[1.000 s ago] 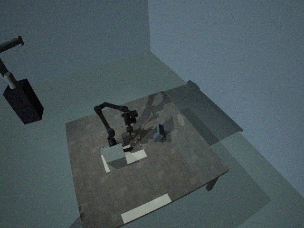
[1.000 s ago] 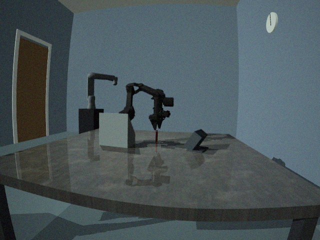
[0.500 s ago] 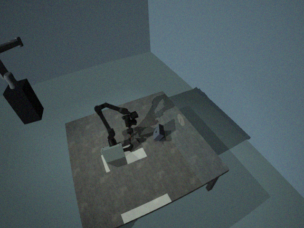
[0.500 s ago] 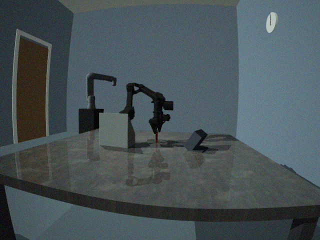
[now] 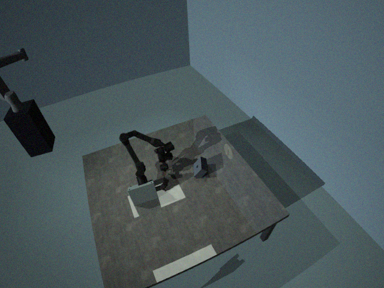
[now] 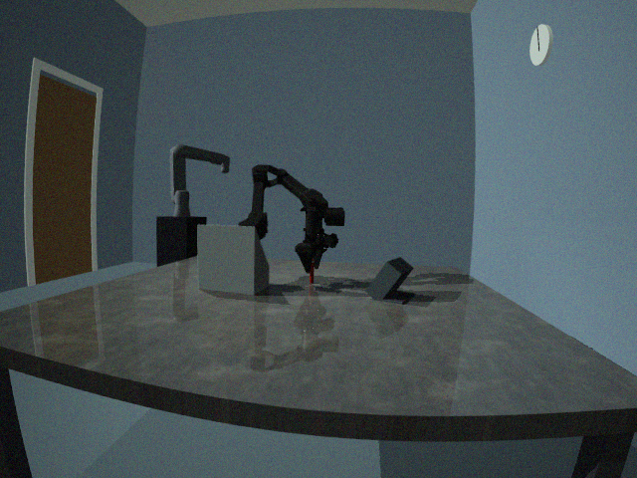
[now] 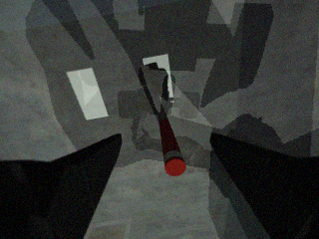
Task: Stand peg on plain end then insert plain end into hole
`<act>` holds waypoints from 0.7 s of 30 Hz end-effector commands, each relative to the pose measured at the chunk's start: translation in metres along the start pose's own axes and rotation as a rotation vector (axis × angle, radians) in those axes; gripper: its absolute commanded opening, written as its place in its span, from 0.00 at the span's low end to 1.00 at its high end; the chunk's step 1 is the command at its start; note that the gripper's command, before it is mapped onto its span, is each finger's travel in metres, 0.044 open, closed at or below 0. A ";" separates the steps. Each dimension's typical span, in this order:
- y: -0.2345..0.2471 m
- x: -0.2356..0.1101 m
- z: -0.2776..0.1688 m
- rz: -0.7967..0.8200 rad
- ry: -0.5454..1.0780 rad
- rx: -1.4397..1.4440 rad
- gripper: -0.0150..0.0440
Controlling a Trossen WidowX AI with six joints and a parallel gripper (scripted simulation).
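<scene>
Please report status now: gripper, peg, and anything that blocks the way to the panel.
Gripper open, straddling the peg. Peg upright on table, not gripped. Sloped panel apart, nothing seen between.

Top view high and far above the table (image 5: pixel 216 216), exterior low at its edge (shared arm (image 6: pixel 309 205)), wrist close, downward.
</scene>
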State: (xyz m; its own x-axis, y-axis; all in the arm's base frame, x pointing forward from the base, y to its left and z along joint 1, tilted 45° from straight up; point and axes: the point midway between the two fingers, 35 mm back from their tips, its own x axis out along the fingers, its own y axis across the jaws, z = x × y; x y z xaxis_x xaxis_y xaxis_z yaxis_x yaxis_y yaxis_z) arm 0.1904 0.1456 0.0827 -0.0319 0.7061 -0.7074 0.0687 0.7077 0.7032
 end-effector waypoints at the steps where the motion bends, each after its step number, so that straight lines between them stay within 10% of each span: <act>1: 0.000 0.000 0.000 0.000 0.000 -0.001 0.91; 14: 0.000 0.000 0.000 0.000 0.000 -0.001 0.33; 21: 0.000 0.000 0.000 0.000 0.000 -0.001 0.25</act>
State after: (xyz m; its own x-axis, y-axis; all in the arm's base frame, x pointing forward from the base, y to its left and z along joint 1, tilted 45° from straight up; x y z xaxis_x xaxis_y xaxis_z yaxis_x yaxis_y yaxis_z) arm 0.1908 0.1455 0.0829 -0.0306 0.7062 -0.7073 0.0700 0.7074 0.7033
